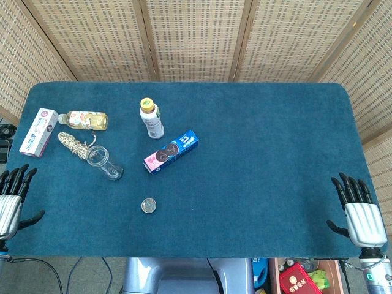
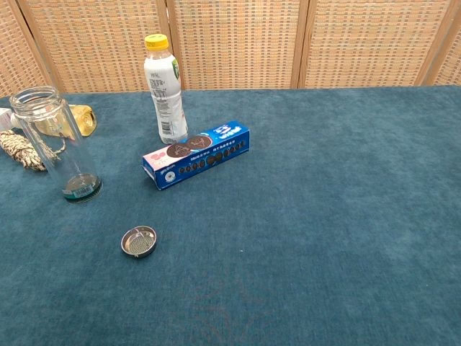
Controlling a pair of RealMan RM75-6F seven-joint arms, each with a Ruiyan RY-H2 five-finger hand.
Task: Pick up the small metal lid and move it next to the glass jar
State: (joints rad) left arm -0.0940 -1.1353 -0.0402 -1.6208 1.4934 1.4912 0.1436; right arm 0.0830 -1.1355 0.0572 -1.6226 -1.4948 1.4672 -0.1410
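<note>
At the far left edge of the table [image 1: 275,122], the left hand [image 1: 11,199] rests with its fingers spread and pointing away from the robot, grasping nothing. Just inboard of it, near the table's far-left part, a white and pink carton [image 1: 38,131] lies flat, and beside it a small bottle of yellow liquid [image 1: 87,120] lies on its side with its long axis running left to right. Below that bottle a bundle of twine [image 1: 73,145] lies slanting toward the glass jar [image 2: 54,144], which stands upright with its open mouth up and a dark base on the blue cloth. The small metal lid [image 2: 139,241] lies flat on the table nearer the robot and to the right of the jar, well apart from it; it is round, so it has no long axis, and its hollow, mesh-like side faces up. Further right and farther back, a white bottle with a yellow cap [image 2: 164,89] stands upright, and just in front of it a blue cookie box [image 2: 196,156] lies flat, its long axis slanting up to the right. At the far right edge the right hand [image 1: 359,211] rests released, fingers spread and pointing away, touching no object.
</note>
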